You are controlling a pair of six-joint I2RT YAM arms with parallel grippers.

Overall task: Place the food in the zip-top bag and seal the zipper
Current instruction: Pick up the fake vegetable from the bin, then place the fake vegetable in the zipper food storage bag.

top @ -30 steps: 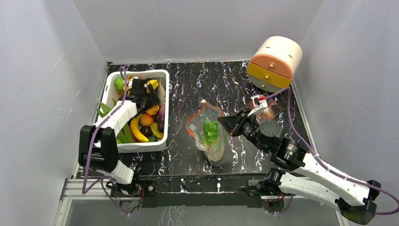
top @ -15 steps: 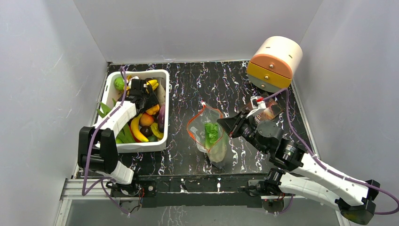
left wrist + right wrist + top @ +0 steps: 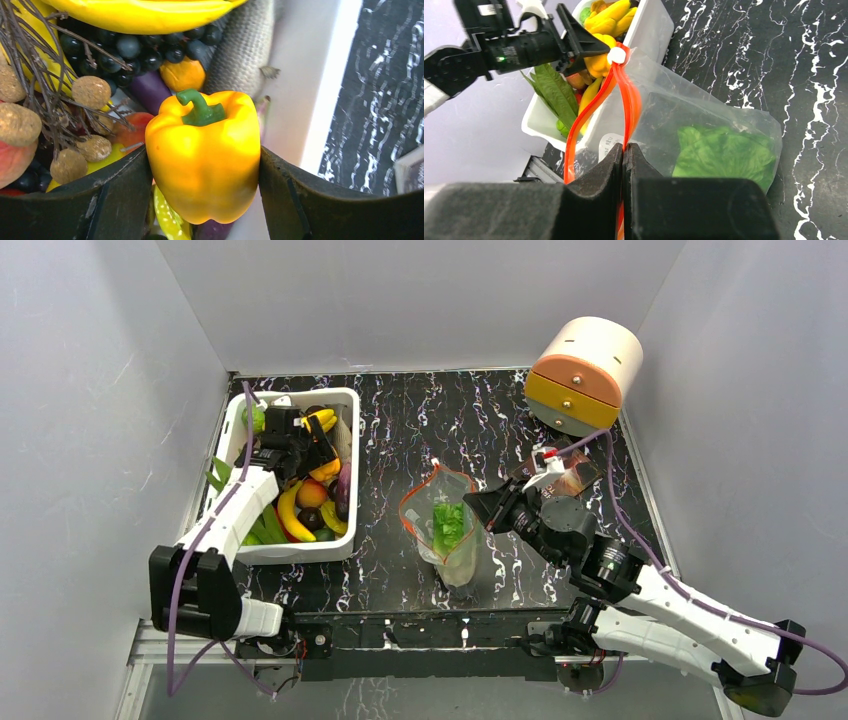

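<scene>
The clear zip-top bag (image 3: 455, 550) stands open mid-table with green lettuce (image 3: 448, 523) inside. My right gripper (image 3: 487, 507) is shut on the red-orange zipper (image 3: 631, 100) at the bag's right rim and holds the mouth up. Its fingertips (image 3: 616, 155) pinch the strip. My left gripper (image 3: 202, 150) is inside the white tub (image 3: 345, 400), shut on a yellow bell pepper (image 3: 205, 155), with both fingers pressed against its sides. More food lies around it: bananas (image 3: 145, 12), dark grapes (image 3: 125, 47) and red and purple pieces.
A cream and orange cylindrical drawer unit (image 3: 585, 375) sits at the back right. A dark brown packet (image 3: 575, 475) lies behind my right wrist. Grey walls close in left, right and back. The tub hugs the left wall.
The left jaws have closed in on the yellow pepper, and the left arm's elbow has swung left and down. The right gripper and bag have barely shifted.
</scene>
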